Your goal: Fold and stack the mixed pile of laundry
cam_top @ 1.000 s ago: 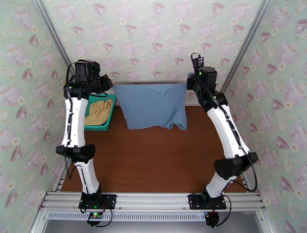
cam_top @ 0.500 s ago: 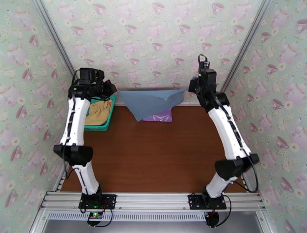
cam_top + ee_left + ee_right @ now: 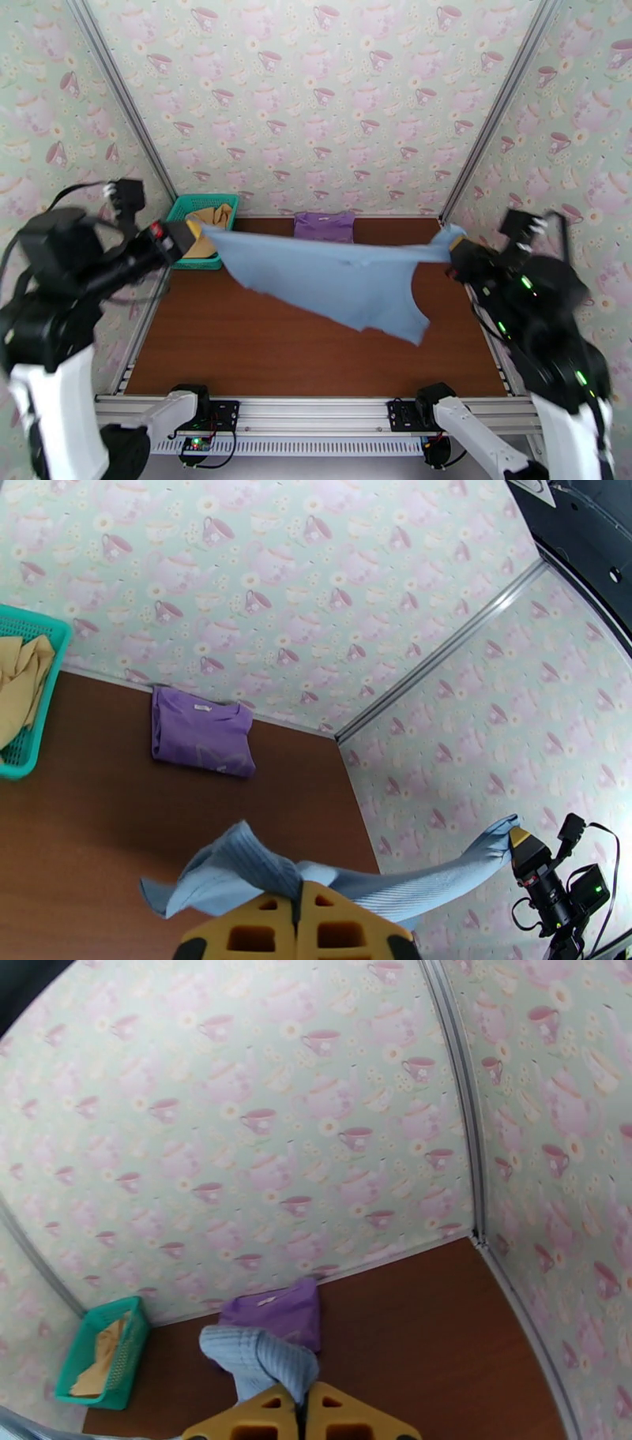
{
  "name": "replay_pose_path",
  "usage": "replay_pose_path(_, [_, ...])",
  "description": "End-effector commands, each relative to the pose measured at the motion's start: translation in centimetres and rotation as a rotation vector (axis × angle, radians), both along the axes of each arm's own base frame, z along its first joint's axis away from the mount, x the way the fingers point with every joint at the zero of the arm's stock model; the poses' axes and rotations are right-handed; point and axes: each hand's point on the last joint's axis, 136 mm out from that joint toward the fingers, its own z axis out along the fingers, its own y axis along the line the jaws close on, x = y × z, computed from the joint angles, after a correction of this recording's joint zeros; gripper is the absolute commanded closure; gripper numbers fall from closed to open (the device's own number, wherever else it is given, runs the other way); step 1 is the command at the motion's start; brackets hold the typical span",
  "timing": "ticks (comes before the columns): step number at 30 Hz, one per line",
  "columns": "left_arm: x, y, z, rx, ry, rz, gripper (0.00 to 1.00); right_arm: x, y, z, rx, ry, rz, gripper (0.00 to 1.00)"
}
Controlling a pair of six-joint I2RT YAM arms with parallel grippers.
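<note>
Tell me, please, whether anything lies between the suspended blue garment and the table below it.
Nothing visible does. The grey-blue garment, stretched between the left claw and right claw, hangs over bare table. The folded purple T-shirt lies by the far wall and the teal basket in the far left corner, both clear of it.

Teal mesh basket (image 3: 197, 199) at the far-left corner of a brown table (image 3: 276, 355), teacup-patterned walls (image 3: 316, 95) around
</note>
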Motion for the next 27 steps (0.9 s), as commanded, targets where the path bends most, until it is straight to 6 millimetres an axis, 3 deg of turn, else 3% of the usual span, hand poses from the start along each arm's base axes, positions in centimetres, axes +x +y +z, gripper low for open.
replay_pose_path(1, [-3.3, 1.6, -3.0, 0.053, 0.077, 0.083, 1.0, -2.5, -0.2, -5.0, 0.056, 0.168, 0.007, 1.0])
replay_pose_path(5, [-4.3, 1.7, -5.7, 0.052, 0.132, 0.086, 1.0, -3.3, -0.5, -8.1, 0.068, 0.229, -0.005, 1.0])
replay_pose_path(10, [-0.6, 1.7, -11.2, 0.049, 0.245, 0.101, 1.0, 0.2, -0.2, -14.4, 0.046, 0.368, -0.062, 1.0])
replay_pose_path(13, [3.5, 1.8, -16.1, 0.051, 0.346, 0.114, 1.0, 3.9, 0.3, -18.9, 0.025, 0.444, -0.107, 1.0])
replay_pose_path(18, [12.1, 2.1, -25.9, 0.08, 0.51, 0.148, 1.0, 11.1, 1.2, -28.1, -0.053, 0.612, -0.185, 1.0])
replay_pose_path(20, [15.4, 2.3, -28.6, 0.094, 0.544, 0.163, 1.0, 13.9, 1.8, -30.7, -0.079, 0.652, -0.193, 1.0])
replay_pose_path(24, [21.7, 2.1, -32.3, 0.108, 0.603, 0.172, 1.0, 19.3, 3.3, -34.2, -0.125, 0.709, -0.191, 1.0])
replay_pose_path(27, [25.2, 1.8, -34.3, 0.127, 0.647, 0.168, 1.0, 22.3, 4.2, -36.1, -0.156, 0.754, -0.18, 1.0])
